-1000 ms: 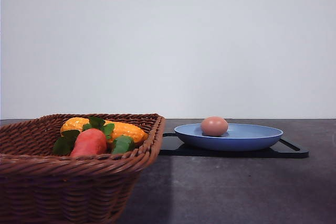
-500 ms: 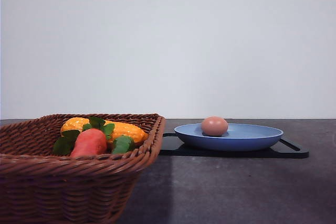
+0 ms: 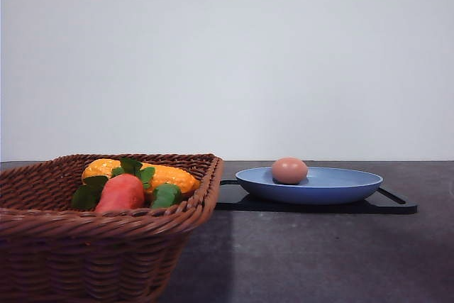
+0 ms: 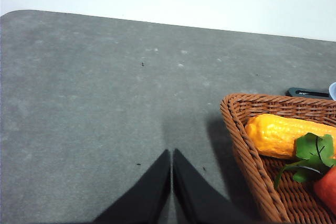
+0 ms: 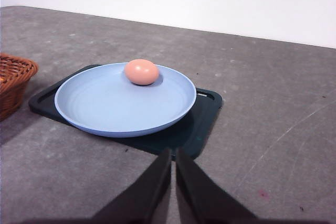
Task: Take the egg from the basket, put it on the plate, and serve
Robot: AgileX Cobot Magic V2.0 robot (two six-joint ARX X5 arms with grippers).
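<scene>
Nothing has shifted since the earlier frames. Nearest, the woven wicker basket [image 3: 106, 225] holds a red carrot toy [image 3: 120, 191] and bumpy yellow corn [image 3: 167, 175]. Beyond, the smooth matte egg [image 3: 289, 170] rests on the round blue plate [image 3: 333, 188], atop a flat black tray [image 3: 390, 206]. Left gripper [image 4: 171, 156] and right gripper [image 5: 173, 156] are clenched, empty, above the grey table [image 5: 262, 103].

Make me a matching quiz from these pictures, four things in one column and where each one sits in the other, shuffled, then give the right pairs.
Things:
1. egg
2. plate
3. yellow corn toy
4. basket

Places:
A. on the black tray
B. directly on the grey table, to the left of the tray in the front view
C. on the blue dish, near its rim
D. inside the wicker container, beside the red toy

Pairs: 1-C, 2-A, 3-D, 4-B
</scene>
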